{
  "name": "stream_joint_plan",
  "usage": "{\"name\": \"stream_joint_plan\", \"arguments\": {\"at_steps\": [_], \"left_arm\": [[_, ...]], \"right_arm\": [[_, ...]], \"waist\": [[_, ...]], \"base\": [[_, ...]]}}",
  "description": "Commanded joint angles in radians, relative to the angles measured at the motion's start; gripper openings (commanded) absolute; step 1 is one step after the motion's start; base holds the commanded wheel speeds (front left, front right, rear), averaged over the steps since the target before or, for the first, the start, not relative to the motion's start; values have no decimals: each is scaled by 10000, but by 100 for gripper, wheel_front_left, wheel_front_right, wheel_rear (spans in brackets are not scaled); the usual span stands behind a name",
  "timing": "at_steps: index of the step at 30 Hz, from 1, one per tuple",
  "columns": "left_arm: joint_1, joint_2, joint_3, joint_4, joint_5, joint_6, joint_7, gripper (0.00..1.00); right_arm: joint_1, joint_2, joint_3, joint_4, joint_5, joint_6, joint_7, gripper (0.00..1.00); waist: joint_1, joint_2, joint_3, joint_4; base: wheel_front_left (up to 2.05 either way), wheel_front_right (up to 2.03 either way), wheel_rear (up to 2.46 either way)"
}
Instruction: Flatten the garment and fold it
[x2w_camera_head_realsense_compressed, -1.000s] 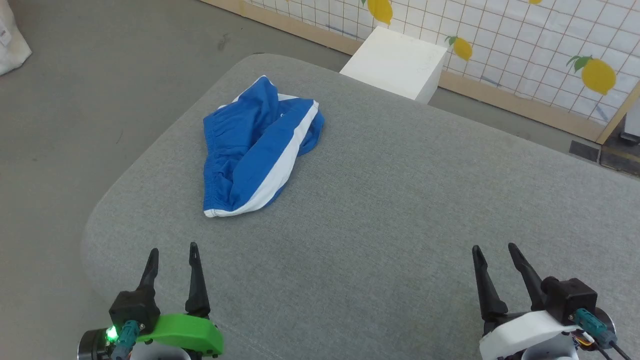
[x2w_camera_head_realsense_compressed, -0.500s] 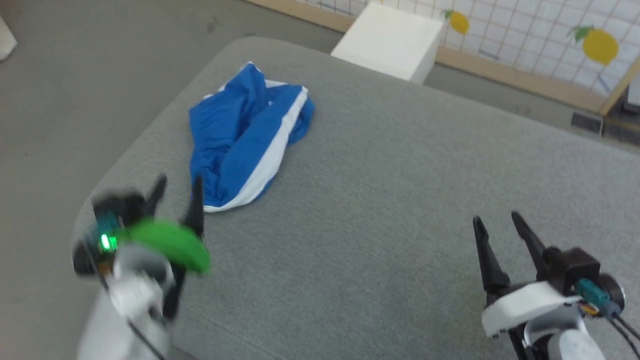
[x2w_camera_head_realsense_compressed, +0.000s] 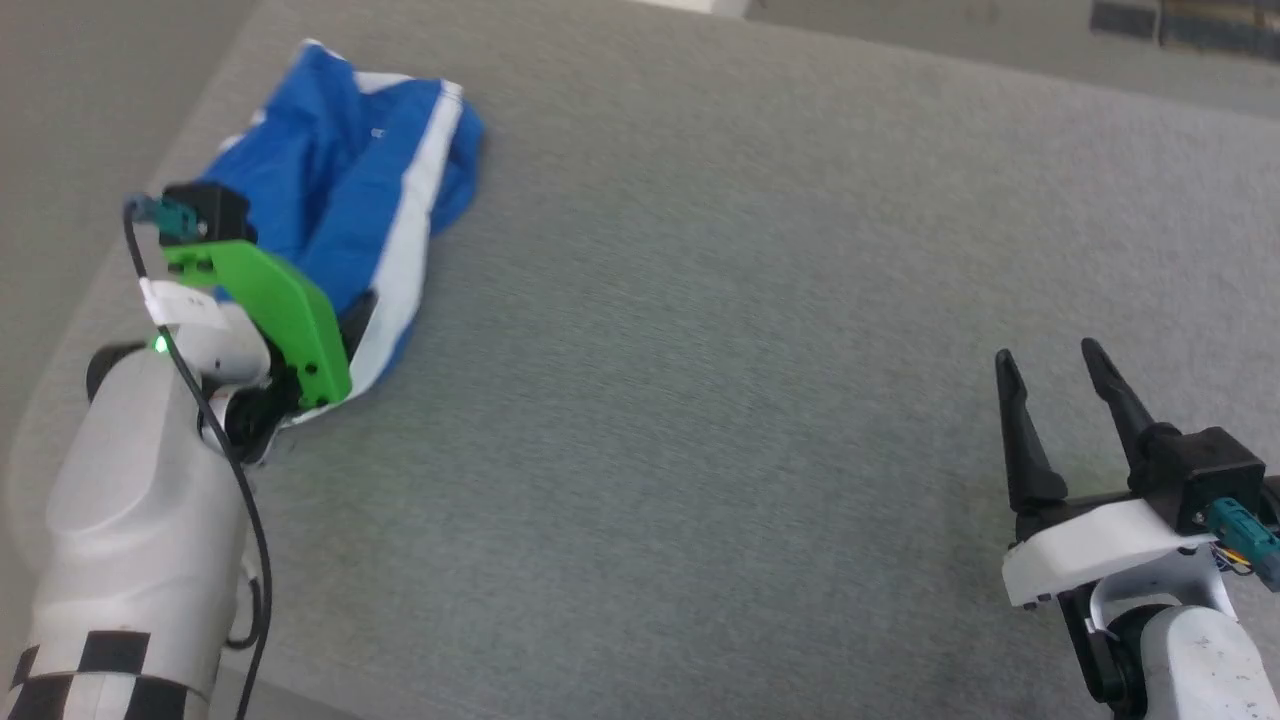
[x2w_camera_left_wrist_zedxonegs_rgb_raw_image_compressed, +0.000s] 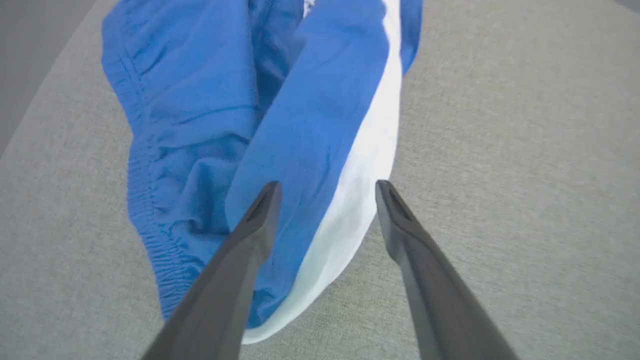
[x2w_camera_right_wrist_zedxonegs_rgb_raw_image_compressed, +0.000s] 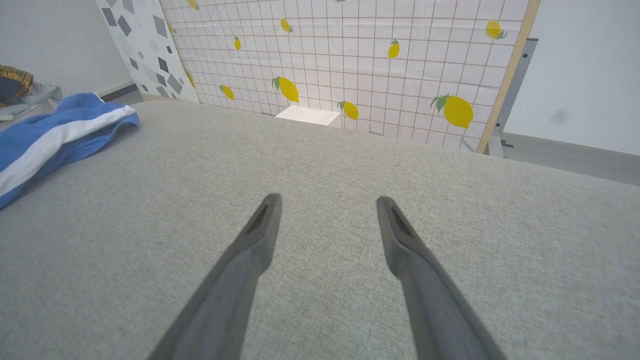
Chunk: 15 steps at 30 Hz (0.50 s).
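The royal-blue shorts lie crumpled at the far left of the grey cushion, a white side stripe running along their right side. My left gripper hangs open just above their near end. Its fingers straddle the blue fabric and the white stripe, with nothing held between them. In the head view the green wrist cover hides most of those fingers. The gathered waistband runs along the left edge. My right gripper is open over bare cushion at the lower right, far from the shorts.
The cushion's rounded left edge passes close to the shorts, with grey floor beyond it. Behind the cushion stand a lemon-patterned grid wall and a white box. Open cushion stretches between the two grippers.
The head camera has tilted down and shifted. My left arm has reached forward from the near edge to the shorts' near end. The right gripper has stayed open and moved a shorter way.
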Motion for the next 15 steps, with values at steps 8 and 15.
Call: {"name": "stream_joint_plan", "arguments": {"at_steps": [8, 15], "left_arm": [[8, 70, -89, 1662, -13, 185, -660, 100], [-314, 43, -119, 1755, 69, 57, -3011, 0]], "right_arm": [[98, -10, 90, -103, 316, -15, -96, 100], [-42, -10, 198, 414, 633, -15, -310, 100]], "waist": [[-2, 0, 1356, -1133], [-2, 0, 858, -775]], "base": [[0, 0, 0], [0, 0, 0]]}}
